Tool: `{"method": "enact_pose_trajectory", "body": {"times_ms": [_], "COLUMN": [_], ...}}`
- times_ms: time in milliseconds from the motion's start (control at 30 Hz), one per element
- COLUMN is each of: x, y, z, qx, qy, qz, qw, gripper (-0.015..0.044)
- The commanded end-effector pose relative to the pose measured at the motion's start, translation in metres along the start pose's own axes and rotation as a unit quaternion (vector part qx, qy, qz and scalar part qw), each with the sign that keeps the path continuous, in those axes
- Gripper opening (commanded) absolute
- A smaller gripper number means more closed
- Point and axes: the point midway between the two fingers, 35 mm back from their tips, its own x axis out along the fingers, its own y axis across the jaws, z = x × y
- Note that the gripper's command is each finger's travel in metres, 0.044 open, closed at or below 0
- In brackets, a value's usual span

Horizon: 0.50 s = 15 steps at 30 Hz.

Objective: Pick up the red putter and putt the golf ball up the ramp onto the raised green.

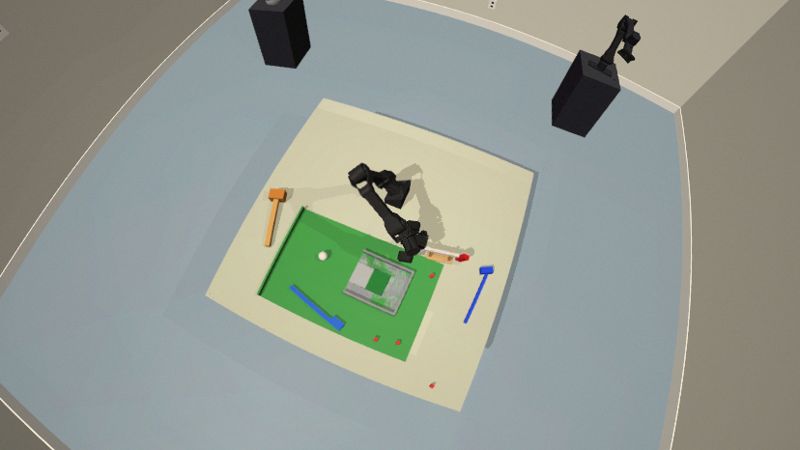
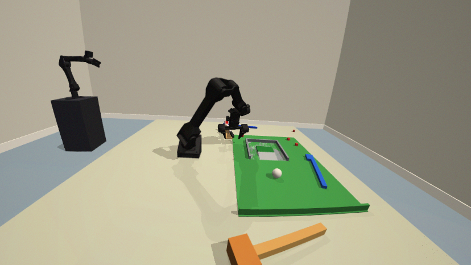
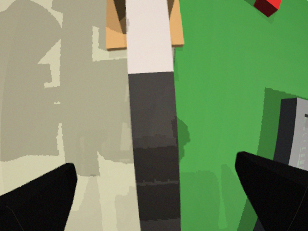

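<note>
The red putter [image 1: 444, 252] [image 3: 150, 44] rests on a small wooden stand [image 1: 439, 259] [image 3: 116, 40], its red head [image 1: 462, 257] at the far end. My gripper [image 1: 414, 249] [image 2: 234, 135] [image 3: 157, 168] is open over the putter's dark handle, with one finger on each side and a gap to both. How far the fingertips reach down beside the handle is hard to tell. The white golf ball [image 1: 323, 256] [image 2: 276, 173] sits on the green mat [image 1: 291, 267] [image 2: 296, 197]. The grey ramp [image 1: 360, 275] [image 2: 271, 156] leads to the raised green [image 1: 379, 281] [image 2: 265, 149], walled on three sides.
A blue club [image 1: 313, 306] [image 2: 318, 171] lies on the mat; another blue club [image 1: 475, 298] lies beyond its far side. An orange mallet [image 1: 271, 223] [image 2: 243, 249] lies beyond the mat's dark raised edge [image 1: 281, 250]. Several small red cubes [image 1: 431, 275] [image 2: 288, 139] [image 3: 268, 6] are scattered about.
</note>
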Motion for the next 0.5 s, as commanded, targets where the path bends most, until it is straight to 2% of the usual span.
{"method": "enact_pose_trajectory", "body": {"times_ms": [0,400,467], "x": [-0.0005,-0.0005,-0.0005], "y": [-0.0003,-0.0003,-0.0003], "z": [0.0001,0.0001,0.0001], "qx": [0.000,0.000,0.000], "qy": [0.000,0.000,0.000], "qz": [0.000,0.000,0.000], "qw": [1.000,1.000,1.000], "gripper": [0.0361,0.0046,0.0033]}}
